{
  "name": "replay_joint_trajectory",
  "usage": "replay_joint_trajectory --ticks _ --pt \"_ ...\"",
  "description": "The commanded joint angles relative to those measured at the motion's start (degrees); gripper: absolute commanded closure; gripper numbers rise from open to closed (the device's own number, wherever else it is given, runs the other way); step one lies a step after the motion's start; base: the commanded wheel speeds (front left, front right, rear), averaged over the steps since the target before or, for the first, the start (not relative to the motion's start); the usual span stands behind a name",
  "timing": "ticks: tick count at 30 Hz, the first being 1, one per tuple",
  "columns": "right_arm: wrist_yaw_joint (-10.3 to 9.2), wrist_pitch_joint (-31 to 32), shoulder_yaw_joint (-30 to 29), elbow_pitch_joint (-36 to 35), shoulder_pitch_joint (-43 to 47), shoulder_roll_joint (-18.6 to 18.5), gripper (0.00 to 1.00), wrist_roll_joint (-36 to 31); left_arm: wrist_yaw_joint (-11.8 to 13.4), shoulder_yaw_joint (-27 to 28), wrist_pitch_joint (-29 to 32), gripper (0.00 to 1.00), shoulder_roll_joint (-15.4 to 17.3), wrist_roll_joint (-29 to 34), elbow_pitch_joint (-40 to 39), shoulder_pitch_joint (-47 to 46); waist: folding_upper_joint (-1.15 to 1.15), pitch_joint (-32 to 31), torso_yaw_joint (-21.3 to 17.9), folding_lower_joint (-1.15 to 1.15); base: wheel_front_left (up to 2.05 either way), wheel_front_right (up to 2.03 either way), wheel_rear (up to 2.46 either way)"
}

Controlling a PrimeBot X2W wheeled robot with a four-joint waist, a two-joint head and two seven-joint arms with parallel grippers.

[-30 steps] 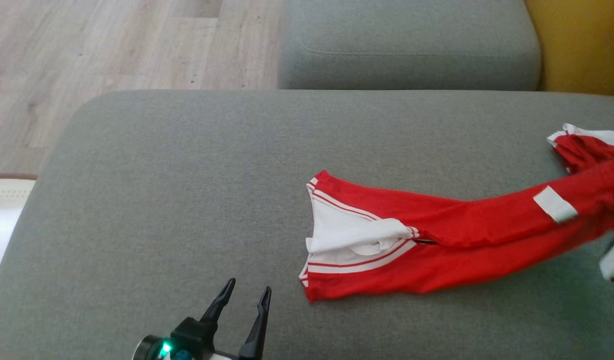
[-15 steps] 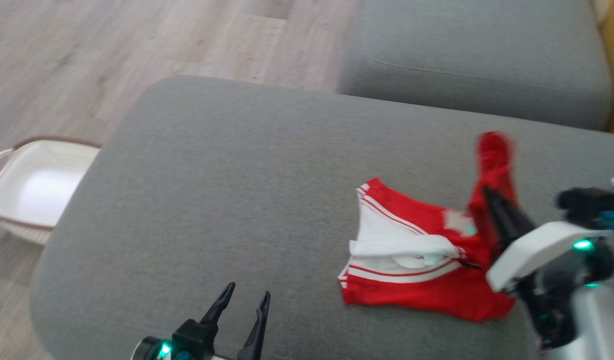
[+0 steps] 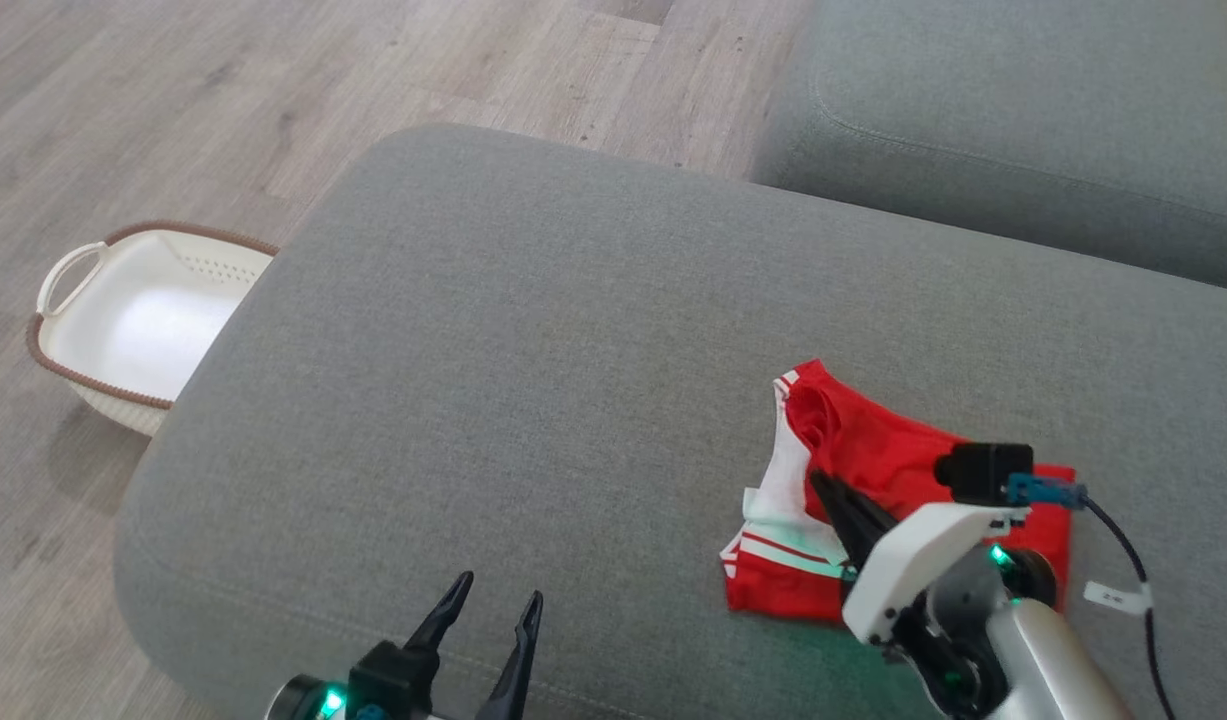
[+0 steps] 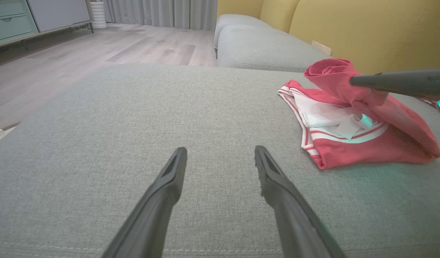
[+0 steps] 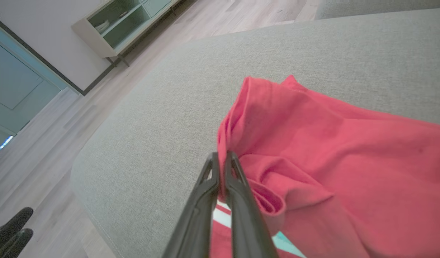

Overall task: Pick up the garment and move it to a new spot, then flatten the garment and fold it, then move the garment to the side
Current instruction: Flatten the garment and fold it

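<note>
The garment [image 3: 873, 470] is red with white striped trim and lies doubled over on the grey sofa cushion [image 3: 533, 380], at the right of the head view. My right gripper [image 3: 821, 482] is shut on a red fold of the garment [image 5: 277, 150] and holds it just above the lower layer; in the left wrist view its dark fingers [image 4: 395, 81] pinch the rolled edge of the garment [image 4: 349, 118]. My left gripper [image 3: 493, 604] stands open near the cushion's front edge, left of the garment, with nothing between its fingers [image 4: 171, 172].
A white basket [image 3: 133, 320] with a brown rim sits on the wooden floor [image 3: 223, 90] off the cushion's left end. A second grey cushion [image 3: 1023, 120] lies beyond. A yellow backrest [image 4: 367, 28] rises behind the sofa, and a cabinet [image 5: 123, 25] stands across the room.
The camera has swung left, bringing the basket into view. My right gripper has carried the garment's far end over onto the waistband half, folding it. The left gripper stays open.
</note>
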Motion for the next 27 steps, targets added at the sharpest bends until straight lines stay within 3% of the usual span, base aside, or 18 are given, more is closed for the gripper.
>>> replay_joint_trajectory --ticks 1,8,13,18,27 --pt "-0.05 -1.6 1.9 -1.2 -4.0 0.2 0.0 1.3 0.0 1.9 -0.7 0.0 -0.7 0.4 -1.7 -2.8 0.0 0.0 -0.2 0.0 0.0 0.0 0.0" --pt "-0.05 -9.8 3.6 -0.1 -5.7 0.3 0.0 9.6 0.5 2.6 -0.7 0.0 -1.1 0.4 -1.5 -2.2 0.0 -1.0 -4.1 0.0 0.0 0.0 0.0" --pt "-0.05 -15.6 -1.5 -0.7 -3.8 -1.0 0.0 9.7 1.3 4.1 -0.7 0.0 -1.0 0.3 -2.1 -1.8 0.0 -2.4 -8.8 0.0 0.0 0.0 0.0" --pt "-0.05 -23.0 -5.9 -1.1 -0.4 -4.8 0.0 7.7 2.7 7.1 -0.7 0.0 -1.2 -0.9 -3.7 -1.5 0.0 -2.9 -14.0 0.0 0.0 0.0 0.0" --pt "-0.05 -32.5 -1.9 -4.1 4.4 -8.8 0.0 3.8 4.4 10.0 -0.7 0.0 -1.4 -0.5 -6.7 -0.4 0.0 -3.7 -21.1 0.0 0.0 0.0 0.0"
